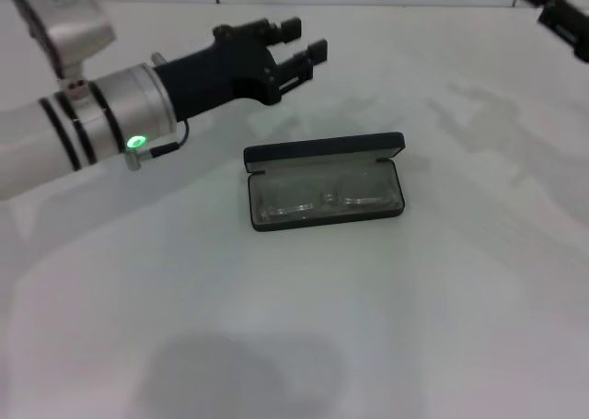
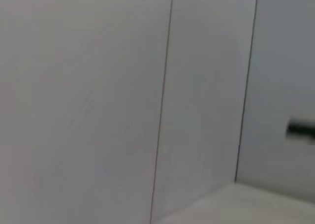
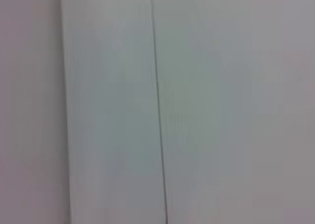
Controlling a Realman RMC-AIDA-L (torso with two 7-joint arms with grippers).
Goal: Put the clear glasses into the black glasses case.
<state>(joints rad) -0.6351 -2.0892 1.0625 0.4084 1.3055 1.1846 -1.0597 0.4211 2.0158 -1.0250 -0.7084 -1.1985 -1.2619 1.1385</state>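
Head view first: the flat rectangular black glasses case (image 1: 324, 181) lies open in the middle of the white bench (image 1: 304, 327), lid tipped up at the far side. Inside, on the grey lining, sit the clear plastic glasses (image 1: 324, 201), folded and faint against the lining. The left arm reaches in from the left, forearm roughly level, green light glowing at its silver wrist. Its black left claw (image 1: 296, 43) hovers beyond the case, up and to the left, released, fingers spread, gripping nothing and touching nothing. At the far right corner, dark parts of the right arm (image 1: 557, 0) are moving; that claw is part open.

Left wrist view: pale wall panels with thin seams, a bit of white bench and a dark tip at the right edge, no case.

Right wrist view: plain panels and one seam.
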